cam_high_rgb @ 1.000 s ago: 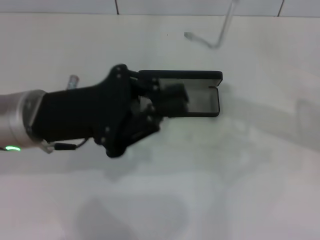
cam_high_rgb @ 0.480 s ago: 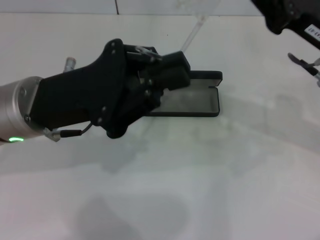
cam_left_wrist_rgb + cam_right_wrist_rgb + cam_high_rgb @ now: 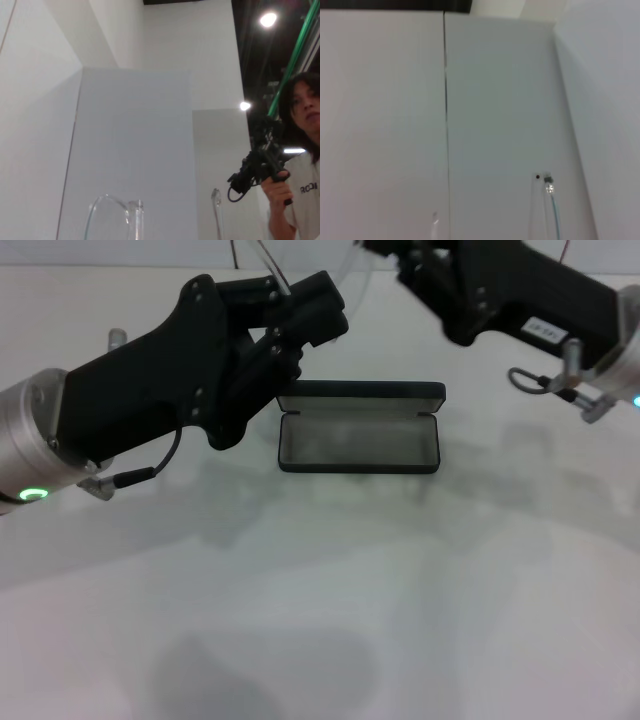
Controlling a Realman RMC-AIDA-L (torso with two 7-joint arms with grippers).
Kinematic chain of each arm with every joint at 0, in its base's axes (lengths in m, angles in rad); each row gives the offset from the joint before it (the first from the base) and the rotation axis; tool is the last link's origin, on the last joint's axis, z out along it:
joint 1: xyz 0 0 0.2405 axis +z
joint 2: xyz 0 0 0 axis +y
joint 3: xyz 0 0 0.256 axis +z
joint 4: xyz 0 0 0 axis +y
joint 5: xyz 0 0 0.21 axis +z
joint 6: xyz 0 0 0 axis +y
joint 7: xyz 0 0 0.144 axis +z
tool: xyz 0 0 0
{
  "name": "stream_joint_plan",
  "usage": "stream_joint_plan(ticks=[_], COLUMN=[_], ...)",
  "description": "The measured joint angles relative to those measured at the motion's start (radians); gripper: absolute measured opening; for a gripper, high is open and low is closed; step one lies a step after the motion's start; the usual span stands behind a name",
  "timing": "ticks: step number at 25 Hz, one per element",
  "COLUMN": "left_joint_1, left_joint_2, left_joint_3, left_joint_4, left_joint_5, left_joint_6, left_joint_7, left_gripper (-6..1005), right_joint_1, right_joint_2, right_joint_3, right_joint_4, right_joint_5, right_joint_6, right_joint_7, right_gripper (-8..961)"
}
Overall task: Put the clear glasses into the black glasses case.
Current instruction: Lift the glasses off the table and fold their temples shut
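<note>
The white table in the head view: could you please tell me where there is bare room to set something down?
The white table is bare in front of the open matte black glasses case. It is crowded behind the case, where the left gripper and right gripper hold the transparent clear glasses aloft.

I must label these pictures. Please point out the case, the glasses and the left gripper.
case [image 3: 358,443]: head view, grey lining inside.
glasses [image 3: 106,216]: left wrist view, curved clear lens.
left gripper [image 3: 305,310]: head view, between fingertips.
</note>
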Motion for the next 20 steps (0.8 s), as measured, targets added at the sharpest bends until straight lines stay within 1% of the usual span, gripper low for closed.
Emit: stream_joint_plan(ticks=[8, 14, 20], left_joint_1=[0.008, 0.009, 0.009], left_joint_2=[0.001, 0.0, 0.004], left_joint_3=[0.0, 0.001, 0.001], left_joint_4=[-0.001, -0.013, -0.025], left_joint_5=[-0.002, -0.002, -0.002], left_joint_6=[-0.025, -0.032, -0.034], left_joint_7=[0.006, 0.006, 0.006], left_gripper=[112, 112, 112], right_joint_1=[0.027, 0.033, 0.034], right_joint_2=[0.001, 0.002, 0.002], right_joint_3=[-0.066, -0.103, -0.119], right_joint_4=[-0.003, -0.003, -0.004], right_joint_5=[0.0, 0.0, 0.001], right_joint_6=[0.054, 0.064, 0.066], right_joint_7=[-0.017, -0.018, -0.02], right_gripper=[61, 62, 62])
